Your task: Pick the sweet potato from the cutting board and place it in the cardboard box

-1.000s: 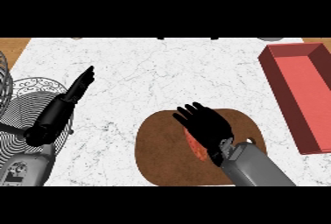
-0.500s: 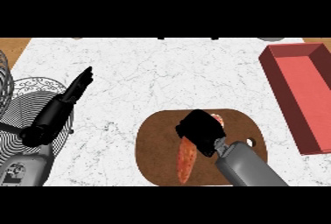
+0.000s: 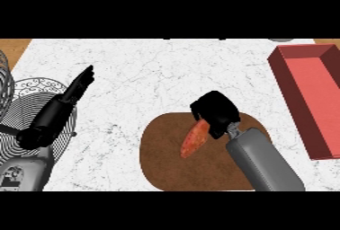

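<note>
Far left, over a round wire rack point(image 3: 26, 96) of thin black rings: left hand point(image 3: 74, 90) resting, fingers straight and together, holding nothing

Across the middle: white marbled bench point(image 3: 166, 72), smooth with faint grey veins, wooden edge showing at the top corners

Centre, lying flat on the bench: dark brown cutting board point(image 3: 163, 161), matte, corners rounded

At the board's upper part: right hand point(image 3: 216, 112), fingers curled and clamped on the top end of the sweet potato point(image 3: 194, 140). Orange-red skin, long tapered shape, hanging tilted with its lower tip pointing down-left over the board; hard to tell whether that tip touches the wood or hangs just clear

Far right, well apart from the board: long box point(image 3: 328, 108), salmon red rather than cardboard brown, open-topped, plain upright walls, nothing visible inside

Progress, as a judgement: grasp made, lift begun or about to begin; still left are the carry rightward across the bare bench, the lowering between the box walls, and the release
</note>
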### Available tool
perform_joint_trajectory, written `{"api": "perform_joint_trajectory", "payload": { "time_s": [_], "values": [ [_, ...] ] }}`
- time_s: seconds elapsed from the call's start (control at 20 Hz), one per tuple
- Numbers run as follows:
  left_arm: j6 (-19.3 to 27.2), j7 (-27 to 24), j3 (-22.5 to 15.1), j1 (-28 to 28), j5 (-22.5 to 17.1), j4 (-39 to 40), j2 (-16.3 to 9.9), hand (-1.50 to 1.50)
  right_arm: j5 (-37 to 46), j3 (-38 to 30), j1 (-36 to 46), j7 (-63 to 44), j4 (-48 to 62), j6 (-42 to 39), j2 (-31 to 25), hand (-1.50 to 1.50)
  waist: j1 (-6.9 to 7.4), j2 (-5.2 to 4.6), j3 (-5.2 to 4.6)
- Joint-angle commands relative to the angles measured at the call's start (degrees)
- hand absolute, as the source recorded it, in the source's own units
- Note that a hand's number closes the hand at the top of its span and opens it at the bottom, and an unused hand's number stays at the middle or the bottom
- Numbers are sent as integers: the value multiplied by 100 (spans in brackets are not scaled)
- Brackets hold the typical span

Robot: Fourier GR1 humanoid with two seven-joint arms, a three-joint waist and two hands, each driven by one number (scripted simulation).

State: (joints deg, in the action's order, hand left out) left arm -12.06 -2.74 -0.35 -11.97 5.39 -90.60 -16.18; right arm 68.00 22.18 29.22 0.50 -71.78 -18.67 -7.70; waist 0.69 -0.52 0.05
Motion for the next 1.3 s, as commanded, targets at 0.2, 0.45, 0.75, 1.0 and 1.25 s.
{"api": "perform_joint_trajectory", "payload": {
  "time_s": [0.2, 0.45, 0.75, 1.0, 1.25],
  "values": [
    [-14, 57, -130, -187, 21, -6, 115, 0, -328, -2480, 1429, -2247, 1291, 752, 197, 150, 277, -109, 3],
    [-26, -39, -107, -268, 87, 124, 96, 0, 299, -2535, 2320, -2189, 2519, 1961, -239, 150, 250, -71, -2],
    [-108, 311, -27, -387, -41, -45, 84, 0, 604, -2715, 3374, -2943, 3063, 2450, -254, 150, 167, 1, -3],
    [-15, -169, -47, -129, 167, 248, 87, 0, 625, -3320, 3472, -3772, 2941, 3350, -711, 150, 75, -5, -5],
    [-35, -36, -10, -119, 127, 80, 96, 0, 744, -3662, 3768, -4351, 3221, 3591, -1202, 150, 65, 17, -5]
  ]
}}
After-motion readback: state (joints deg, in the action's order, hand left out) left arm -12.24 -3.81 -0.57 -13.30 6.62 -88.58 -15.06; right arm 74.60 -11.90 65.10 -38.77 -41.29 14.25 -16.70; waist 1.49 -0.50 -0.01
